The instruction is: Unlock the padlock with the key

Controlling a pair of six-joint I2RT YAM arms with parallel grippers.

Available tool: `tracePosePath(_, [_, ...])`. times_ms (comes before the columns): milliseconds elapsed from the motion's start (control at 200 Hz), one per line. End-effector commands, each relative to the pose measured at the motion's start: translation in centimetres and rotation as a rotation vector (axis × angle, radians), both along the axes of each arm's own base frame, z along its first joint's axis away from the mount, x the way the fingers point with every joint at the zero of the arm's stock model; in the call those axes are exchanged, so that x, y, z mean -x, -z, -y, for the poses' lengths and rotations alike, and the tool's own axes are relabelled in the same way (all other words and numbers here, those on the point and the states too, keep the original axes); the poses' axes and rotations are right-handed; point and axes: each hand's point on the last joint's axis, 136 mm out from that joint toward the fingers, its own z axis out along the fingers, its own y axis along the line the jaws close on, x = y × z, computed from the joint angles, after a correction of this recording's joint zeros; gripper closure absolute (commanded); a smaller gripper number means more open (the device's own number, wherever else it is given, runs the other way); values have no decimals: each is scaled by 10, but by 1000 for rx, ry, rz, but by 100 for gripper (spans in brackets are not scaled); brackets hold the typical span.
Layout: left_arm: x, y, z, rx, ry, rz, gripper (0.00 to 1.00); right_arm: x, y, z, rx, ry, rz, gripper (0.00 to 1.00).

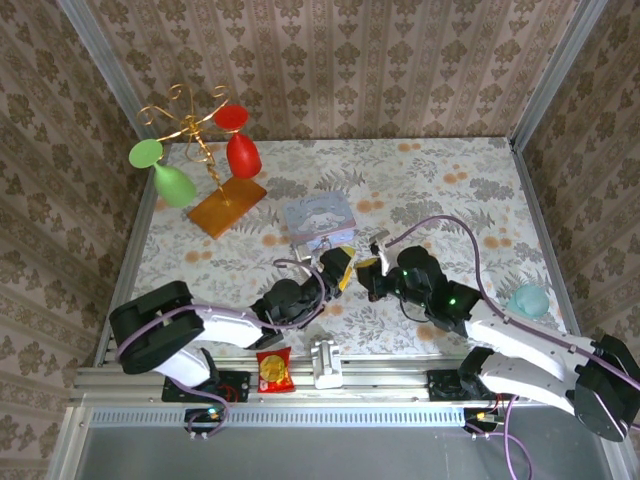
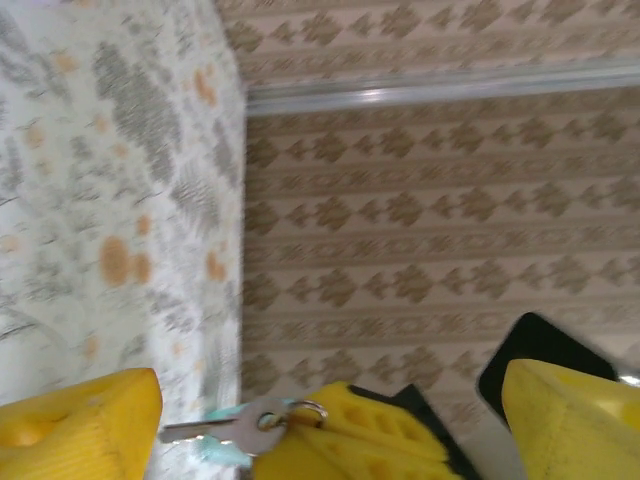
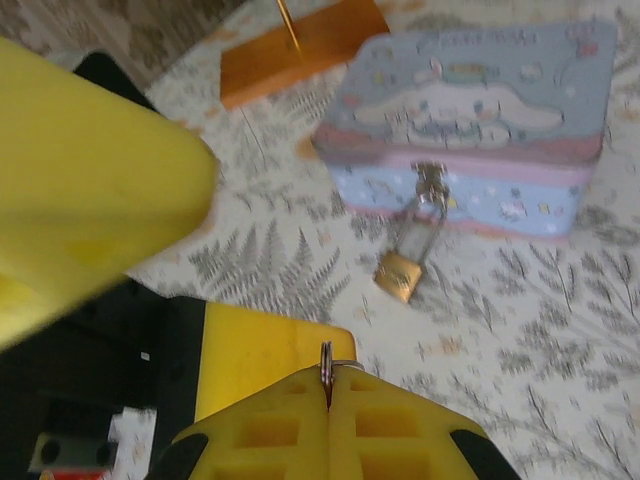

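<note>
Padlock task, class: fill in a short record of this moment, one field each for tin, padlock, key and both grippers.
tin: pale blue, cartoon lid, closed
padlock: brass, shackle through the tin's latch, body on the table
key: silver, on a key ring
right gripper: shut on the key ring
left gripper: open, a finger either side of the key

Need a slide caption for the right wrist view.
Right pincer shut on the key ring, short of the brass padlock hooked on the latch of the pale blue cartoon tin.
</note>
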Motion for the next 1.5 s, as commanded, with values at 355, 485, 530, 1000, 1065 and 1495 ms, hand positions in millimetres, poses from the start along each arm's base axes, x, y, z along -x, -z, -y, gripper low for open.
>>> tracePosePath(355, [-14,-34,-24,226,-142,-77,1,-13,-74,-43,-261,-51,134,100])
tracePosePath(485, [-17,-45,-28,241,-149,-52,6,-4,-60,-41,-272,-60,104,100])
tracePosePath(530, [-19,-49,-30,246,-151,-44,8,-1,-54,-38,-269,-59,95,100])
tracePosePath(1000, [-22,-50,-31,246,-136,-38,27,13,-36,-23,-222,-63,84,100])
tracePosePath(1065, [-21,-49,-28,245,-126,-43,31,13,-37,-24,-224,-67,87,100])
tracePosePath(1495, [-14,-28,-3,233,-61,-117,11,-2,-60,-34,-250,-60,157,100])
